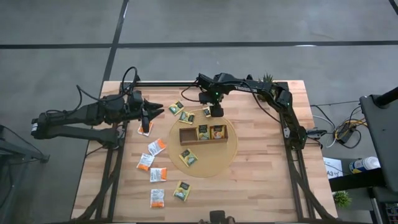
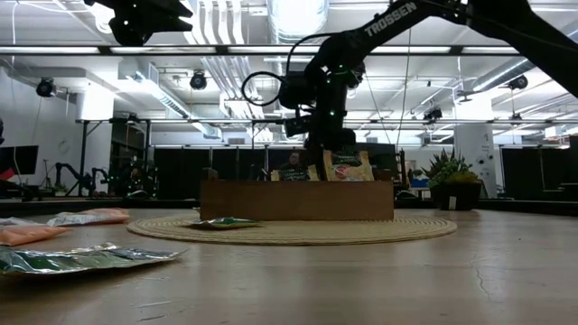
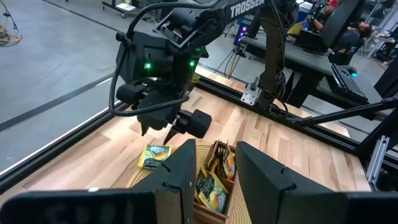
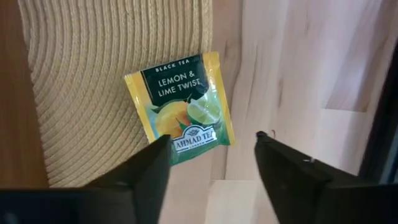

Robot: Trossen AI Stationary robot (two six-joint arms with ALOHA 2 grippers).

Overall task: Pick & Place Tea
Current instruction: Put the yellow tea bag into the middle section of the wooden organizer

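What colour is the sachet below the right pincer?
Yellow sachet with a dark label band; right wrist view.

Tea sachets: small flat square paper packets. Yellow-green sachets with dark labels stand upright in the middle compartment (image 1: 203, 132) and orange-yellow ones in the right compartment (image 1: 217, 132) of the wooden tray (image 1: 188, 141). One "Lemon & Lime Twist" sachet (image 4: 180, 107) lies flat, overlapping the edge of the woven mat (image 1: 227, 152). Others lie flat on the mat (image 1: 188, 157) and on the counter (image 1: 267, 186): yellow-green (image 1: 181, 190), orange-red (image 1: 158, 174), white with orange (image 1: 157, 198).
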